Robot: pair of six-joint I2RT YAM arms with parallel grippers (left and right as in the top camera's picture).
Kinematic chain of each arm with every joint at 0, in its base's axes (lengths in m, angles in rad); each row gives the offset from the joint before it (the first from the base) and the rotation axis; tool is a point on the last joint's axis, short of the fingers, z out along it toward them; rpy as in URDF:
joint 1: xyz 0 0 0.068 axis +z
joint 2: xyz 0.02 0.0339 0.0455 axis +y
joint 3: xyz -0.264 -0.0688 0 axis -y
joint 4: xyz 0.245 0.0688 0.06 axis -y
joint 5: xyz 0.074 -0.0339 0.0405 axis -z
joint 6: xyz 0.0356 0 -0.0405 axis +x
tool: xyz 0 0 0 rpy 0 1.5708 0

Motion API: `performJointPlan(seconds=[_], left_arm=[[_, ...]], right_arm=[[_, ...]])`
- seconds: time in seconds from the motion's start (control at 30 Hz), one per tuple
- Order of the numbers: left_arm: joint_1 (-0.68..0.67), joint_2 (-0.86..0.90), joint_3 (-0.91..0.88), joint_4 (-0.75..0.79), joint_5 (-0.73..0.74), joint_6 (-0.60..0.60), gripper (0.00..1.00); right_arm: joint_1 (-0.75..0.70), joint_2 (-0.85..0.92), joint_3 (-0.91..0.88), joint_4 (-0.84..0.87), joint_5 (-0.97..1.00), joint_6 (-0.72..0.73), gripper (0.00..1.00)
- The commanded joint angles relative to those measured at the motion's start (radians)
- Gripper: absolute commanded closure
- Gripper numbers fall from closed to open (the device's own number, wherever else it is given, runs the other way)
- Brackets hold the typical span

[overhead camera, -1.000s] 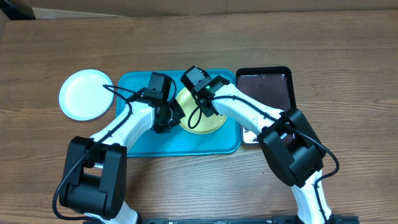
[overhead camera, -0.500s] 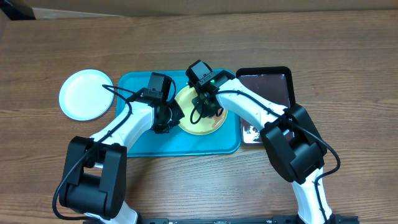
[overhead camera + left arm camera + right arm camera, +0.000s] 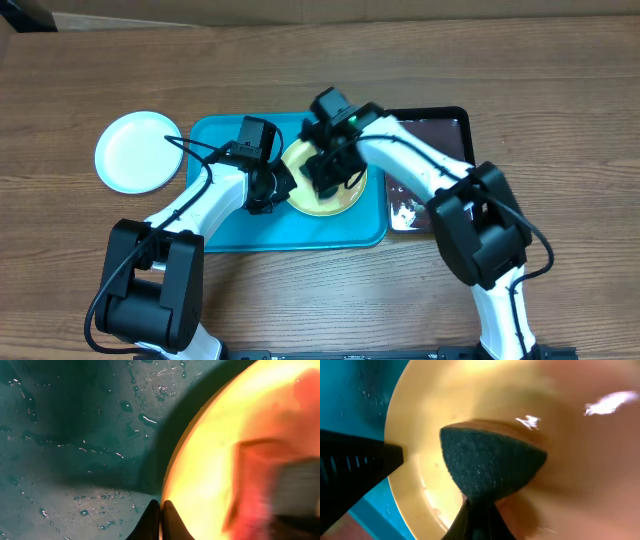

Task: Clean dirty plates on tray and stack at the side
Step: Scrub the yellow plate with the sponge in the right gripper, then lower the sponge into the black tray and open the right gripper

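Mid-scrub: my right pincer (image 3: 477, 506) clamps the sponge (image 3: 490, 467) on the yellow-green plate (image 3: 420, 415), my left pincer (image 3: 161, 508) pinches its rim; next, I reckon, letting go.

Dark fingertips of the left gripper (image 3: 160, 519) pinch the rim of a glowing yellow plate (image 3: 210, 455) on the droplet-beaded turquoise tray (image 3: 75, 435). A blurred dark shape (image 3: 295, 490) lies over the plate at right.
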Motion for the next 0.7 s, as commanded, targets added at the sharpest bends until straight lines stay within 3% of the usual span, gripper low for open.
performJointPlan(seconds=[0.0,0.27,0.43,0.67], left_arm=[[-0.009,0.01,0.008,-0.002,0.005,0.02,0.96],[-0.009,0.01,0.008,-0.003,0.001,0.027,0.95],[-0.009,0.01,0.008,-0.003,0.001,0.027,0.92],[-0.009,0.01,0.008,0.005,0.001,0.027,0.84]], right_arm=[[-0.091,-0.116,0.062,-0.026,-0.05,-0.009,0.96],[-0.272,-0.197,0.062,-0.198,-0.029,-0.023,0.96],[-0.354,-0.196,0.043,-0.295,0.119,-0.018,0.96],[-0.371,-0.194,-0.09,-0.217,0.306,0.031,0.96]])
